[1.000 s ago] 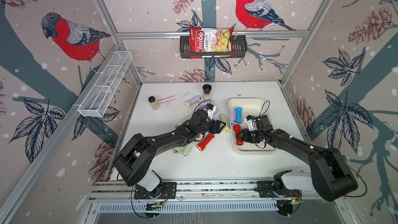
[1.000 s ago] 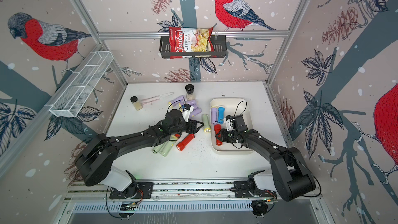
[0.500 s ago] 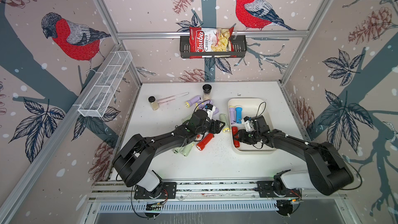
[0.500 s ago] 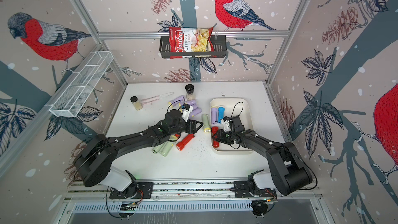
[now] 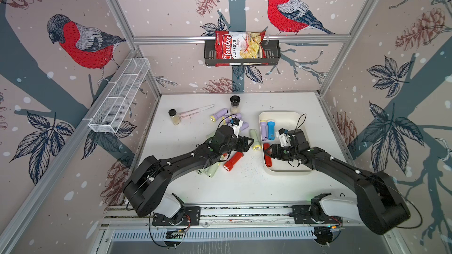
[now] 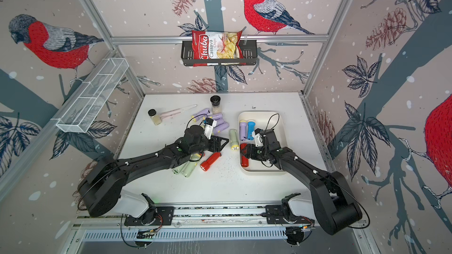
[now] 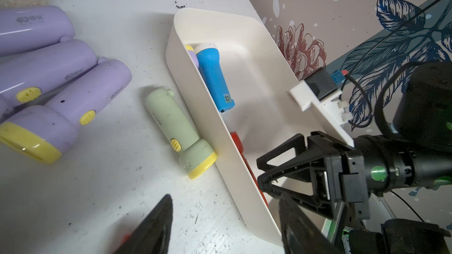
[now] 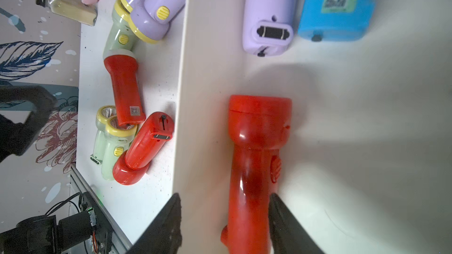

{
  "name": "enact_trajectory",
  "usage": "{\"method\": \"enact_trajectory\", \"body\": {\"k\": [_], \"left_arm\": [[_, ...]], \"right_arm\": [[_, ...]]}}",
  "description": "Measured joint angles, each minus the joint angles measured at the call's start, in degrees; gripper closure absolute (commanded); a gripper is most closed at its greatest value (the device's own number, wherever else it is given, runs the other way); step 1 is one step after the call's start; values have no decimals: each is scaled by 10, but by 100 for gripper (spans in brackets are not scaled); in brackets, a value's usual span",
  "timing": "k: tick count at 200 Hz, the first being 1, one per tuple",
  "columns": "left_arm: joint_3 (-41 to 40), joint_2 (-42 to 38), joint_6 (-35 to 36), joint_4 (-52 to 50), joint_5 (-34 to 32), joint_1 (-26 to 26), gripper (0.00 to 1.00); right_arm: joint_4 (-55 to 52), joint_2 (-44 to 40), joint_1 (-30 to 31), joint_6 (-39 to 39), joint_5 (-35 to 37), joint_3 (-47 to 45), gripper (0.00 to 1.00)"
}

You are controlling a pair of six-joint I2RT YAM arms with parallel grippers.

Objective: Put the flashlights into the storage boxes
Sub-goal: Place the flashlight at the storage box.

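Note:
The cream storage box [image 5: 288, 120] [image 6: 269, 118] holds a lilac flashlight [image 5: 263, 130], a blue one [image 5: 270, 129] and a red one [image 5: 267, 160] [image 8: 256, 142]. My right gripper [image 5: 268, 152] [image 8: 225, 223] is open astride the red one's handle; one finger touches it, the other stands clear. My left gripper [image 5: 249, 144] [image 7: 227, 228] is open and empty over the table beside the box's wall. A pale green flashlight [image 5: 254, 139] [image 7: 178, 128] lies against that wall. Red [image 5: 233, 162], green [image 5: 212, 169] and lilac [image 5: 220, 114] flashlights lie loose on the table.
Two clear jars with black lids [image 5: 174, 116] [image 5: 234, 103] and a pink tool [image 5: 195, 111] lie at the back of the table. A white wire basket [image 5: 119, 96] hangs on the left wall. A black shelf [image 5: 274, 52] with a chips bag hangs on the back wall.
My right gripper's jaws have parted from the red flashlight, which now lies on the box floor by the left wall. The left arm has barely moved.

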Motion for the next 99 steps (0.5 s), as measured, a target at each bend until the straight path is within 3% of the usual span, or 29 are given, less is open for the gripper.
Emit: {"method": "enact_trajectory", "body": {"k": [99], "left_arm": [[-102,-124,-5,-16,-10,63,31]], "right_arm": [[-3,-82,96,-81,105,51,41]]}}
